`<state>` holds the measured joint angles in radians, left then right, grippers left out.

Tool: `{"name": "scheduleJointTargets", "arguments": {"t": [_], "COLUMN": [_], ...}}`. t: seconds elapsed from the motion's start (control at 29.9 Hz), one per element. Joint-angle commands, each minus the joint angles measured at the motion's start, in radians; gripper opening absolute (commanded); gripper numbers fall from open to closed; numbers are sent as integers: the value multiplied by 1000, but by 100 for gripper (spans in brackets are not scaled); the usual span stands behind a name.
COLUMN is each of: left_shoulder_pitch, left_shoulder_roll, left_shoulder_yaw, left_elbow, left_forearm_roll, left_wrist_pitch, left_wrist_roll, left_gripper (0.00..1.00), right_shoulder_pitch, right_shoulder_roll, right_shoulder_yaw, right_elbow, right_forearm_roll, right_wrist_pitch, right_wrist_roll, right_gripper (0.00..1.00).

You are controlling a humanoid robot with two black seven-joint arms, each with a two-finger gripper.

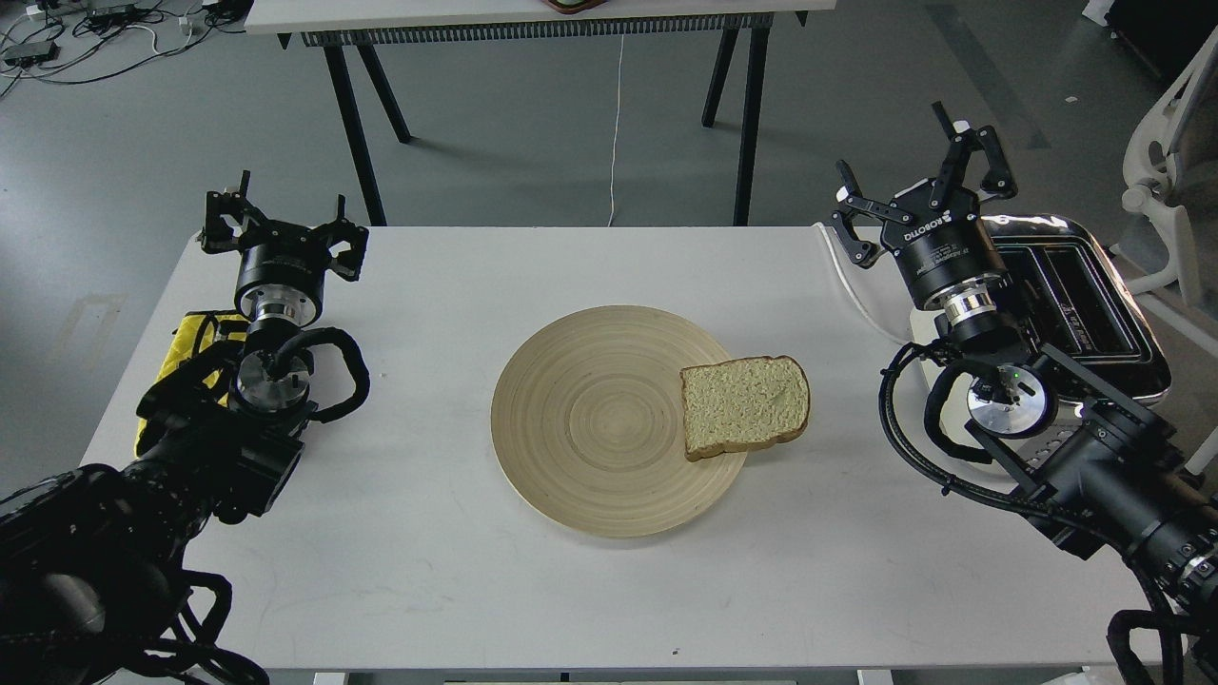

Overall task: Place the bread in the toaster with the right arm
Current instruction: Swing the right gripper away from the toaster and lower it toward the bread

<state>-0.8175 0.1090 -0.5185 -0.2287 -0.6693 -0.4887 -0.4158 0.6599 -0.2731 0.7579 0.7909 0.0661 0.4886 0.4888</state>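
Plate (571,476) nearest; bread (745,406) overhangs its toaster-side rim.
Right gripper (918,185) spread, empty, beside toaster (1094,295); pickup pending; next: reach bread.

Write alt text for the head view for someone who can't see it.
A slice of bread lies on the right edge of a round wooden plate on a white table. Both grippers, left and right, are empty with jaws open; the toaster sits behind the right arm.

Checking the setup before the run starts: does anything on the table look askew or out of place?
The bread sits off-centre on the wooden plate, its right side hanging over the plate's right rim. The toaster stands partly hidden behind the right gripper. Nothing looks spilled or damaged.
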Motion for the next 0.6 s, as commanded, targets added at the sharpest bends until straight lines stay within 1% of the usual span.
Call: {"name": "scheduleJointTargets", "arguments": {"t": [0.0,0.2,0.37,0.43,0.47,0.57], "left_shoulder_pitch": [0,1,0,1,0,0], "left_shoulder_roll": [1,1,1,1,0,0], "left_shoulder_yaw": [0,0,0,0,0,0], "left_elbow": [-1,-1,0,0,0,-1], "left_forearm_roll": [1,0,1,1,1,0], "left_wrist_pitch": [0,0,0,0,0,0], "left_wrist_roll": [0,0,0,0,0,0], "left_gripper": [100,100,100,100,100,100], "right_shoulder_pitch": [1,15,105,142,159,169], "right_shoulder_roll": [5,8,8,11,15,-11], "right_shoulder_yaw": [1,-5,-51,-98,-127,-210], "right_elbow": [14,17,17,27,46,164], "right_forearm_roll": [-3,-12,-64,-133,-173,-294], "right_wrist_pitch": [0,0,-7,-131,-212,-457], "right_wrist_roll": [0,0,0,0,0,-6], "right_gripper": [99,99,99,99,99,99]}}
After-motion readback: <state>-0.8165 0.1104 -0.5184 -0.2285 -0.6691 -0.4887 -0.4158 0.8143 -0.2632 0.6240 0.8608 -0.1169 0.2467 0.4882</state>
